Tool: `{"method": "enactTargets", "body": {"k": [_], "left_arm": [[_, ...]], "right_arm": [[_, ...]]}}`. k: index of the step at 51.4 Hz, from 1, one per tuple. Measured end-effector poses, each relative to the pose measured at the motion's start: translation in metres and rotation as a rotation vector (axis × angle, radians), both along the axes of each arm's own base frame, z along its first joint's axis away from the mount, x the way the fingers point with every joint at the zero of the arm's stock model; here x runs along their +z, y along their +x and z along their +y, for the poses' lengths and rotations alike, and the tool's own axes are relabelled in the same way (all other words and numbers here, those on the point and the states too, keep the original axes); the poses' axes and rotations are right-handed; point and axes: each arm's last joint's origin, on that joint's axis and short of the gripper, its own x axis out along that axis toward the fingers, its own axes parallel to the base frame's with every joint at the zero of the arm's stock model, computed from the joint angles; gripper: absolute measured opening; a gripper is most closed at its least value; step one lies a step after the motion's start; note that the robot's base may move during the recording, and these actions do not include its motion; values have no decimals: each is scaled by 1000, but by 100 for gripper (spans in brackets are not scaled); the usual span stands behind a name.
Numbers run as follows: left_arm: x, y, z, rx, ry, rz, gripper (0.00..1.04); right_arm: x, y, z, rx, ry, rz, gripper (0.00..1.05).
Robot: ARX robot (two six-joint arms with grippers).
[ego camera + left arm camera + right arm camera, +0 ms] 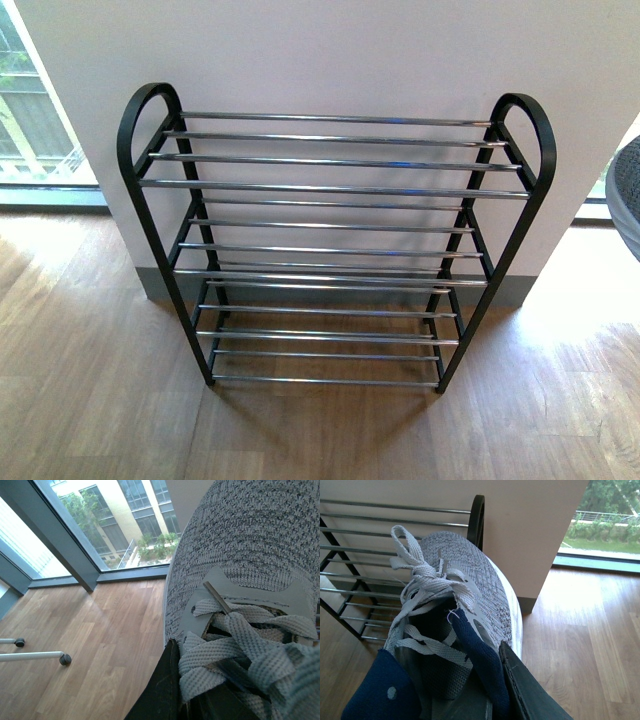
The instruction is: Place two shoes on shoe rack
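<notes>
a: where's the shoe rack (335, 250)?
b: front view, dead centre, standing on the wood floor (90, 400) with its back against the white wall (330, 50). four tiers of chrome bars, all visible end to end. windows on both sides of the wall.
a: shoes?
b: both off the floor. the right-arm shoe (470, 585) is clenched in the right tool (487, 680) at the collar, with one black finger (525, 690) outside it and navy lining beside it. toe points at the rack's right side loop (478, 520), near it but apart. in the front view only a grey knit sliver (628, 195) shows at the right edge, level with the upper tiers.
a: left?
b: the left-arm shoe (250, 550) fills the left wrist view, laces (225, 640) loose. the left tool (195, 697) is gripping it; a dark finger (162, 690) lies along its side. the rack doesn't show in that view.
a: anything else nearby?
b: two castered metal legs (62, 658) on the floor near the left arm, well below the shoe. a window corner post (60, 540) lies beyond.
</notes>
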Motion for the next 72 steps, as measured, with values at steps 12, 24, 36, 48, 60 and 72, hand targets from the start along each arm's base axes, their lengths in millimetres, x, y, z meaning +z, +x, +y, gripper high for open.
{"method": "enactTargets", "body": {"k": [12, 24, 36, 48, 60, 72], "left_arm": [[0, 0, 0, 0, 0, -1, 2], [0, 0, 0, -3, -1, -1, 2], [0, 0, 0, 5, 2, -1, 2], [0, 0, 0, -1, 0, 0, 2], [0, 0, 0, 0, 0, 0, 2], [0, 0, 0, -1, 0, 0, 2]], "right_arm": [[0, 0, 0, 0, 0, 0, 1], [0, 0, 0, -6, -2, 1, 1], [4, 11, 6, 70, 69, -108, 1], [49, 90, 52, 161, 87, -25, 1], [58, 147, 71, 60, 148, 39, 1], [35, 195, 82, -126, 207, 163, 1]]}}
